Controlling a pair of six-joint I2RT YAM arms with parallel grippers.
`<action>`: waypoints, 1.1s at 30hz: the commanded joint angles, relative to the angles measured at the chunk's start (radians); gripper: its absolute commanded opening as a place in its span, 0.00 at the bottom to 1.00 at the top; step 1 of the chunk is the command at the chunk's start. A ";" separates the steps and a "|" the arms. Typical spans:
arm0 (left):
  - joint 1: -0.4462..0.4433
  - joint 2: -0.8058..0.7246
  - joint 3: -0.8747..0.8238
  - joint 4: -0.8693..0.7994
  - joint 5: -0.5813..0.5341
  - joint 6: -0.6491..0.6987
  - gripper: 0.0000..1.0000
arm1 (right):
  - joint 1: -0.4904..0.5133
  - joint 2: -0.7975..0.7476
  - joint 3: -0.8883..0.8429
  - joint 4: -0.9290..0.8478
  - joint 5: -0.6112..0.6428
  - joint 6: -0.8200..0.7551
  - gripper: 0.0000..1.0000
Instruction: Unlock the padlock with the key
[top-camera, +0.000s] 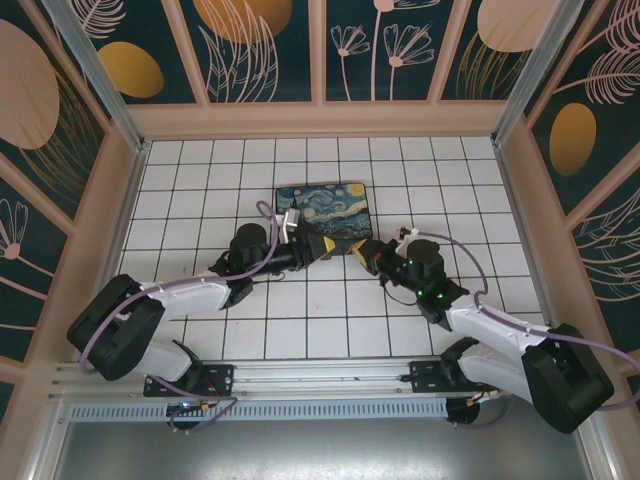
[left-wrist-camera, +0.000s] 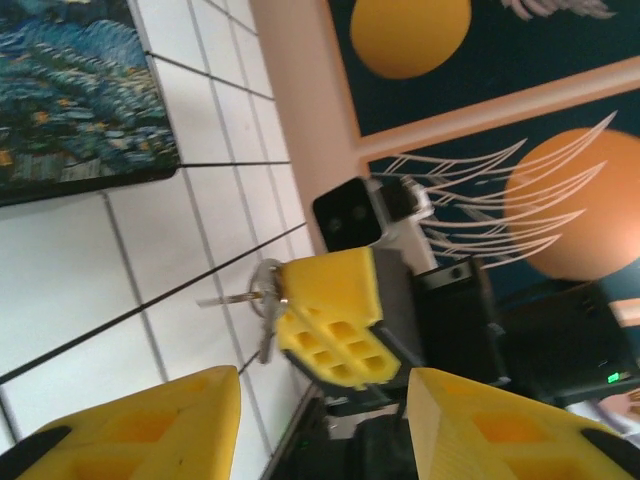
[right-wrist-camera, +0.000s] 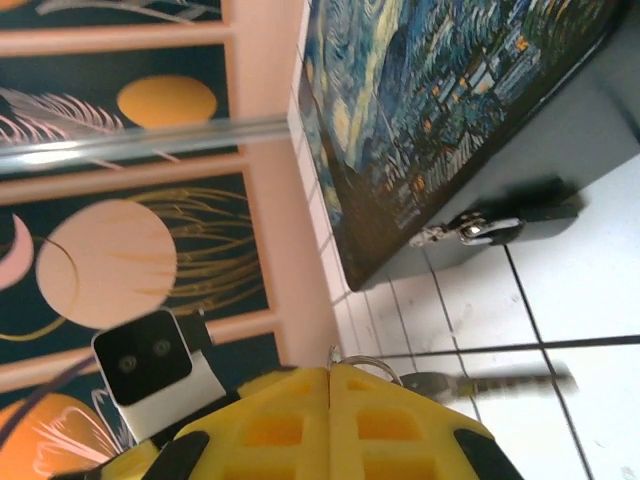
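Note:
My right gripper is shut on the ring of the key, whose slim blade sticks out to the right over the white tiles. Seen from the left wrist, the right gripper holds the ring with one key pointing left and a second one hanging down. My left gripper is open just in front of it, with nothing between its yellow fingers. A small silvery piece on the box's front wall looks like the padlock. From above, both grippers meet at the box's near edge.
The black box with the starry-night lid lies on the tiled floor just beyond both grippers. Wooden walls with painted panels enclose the floor on three sides. The rail carrying the arm bases runs along the near edge.

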 joint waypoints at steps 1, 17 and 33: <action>-0.015 0.008 0.036 0.020 -0.025 -0.082 0.49 | 0.028 0.012 -0.023 0.116 0.143 0.107 0.00; -0.027 0.092 0.054 0.091 -0.012 -0.135 0.42 | 0.113 0.060 -0.010 0.224 0.230 0.143 0.00; -0.032 0.086 0.053 0.076 -0.011 -0.119 0.26 | 0.138 0.132 -0.008 0.328 0.214 0.159 0.00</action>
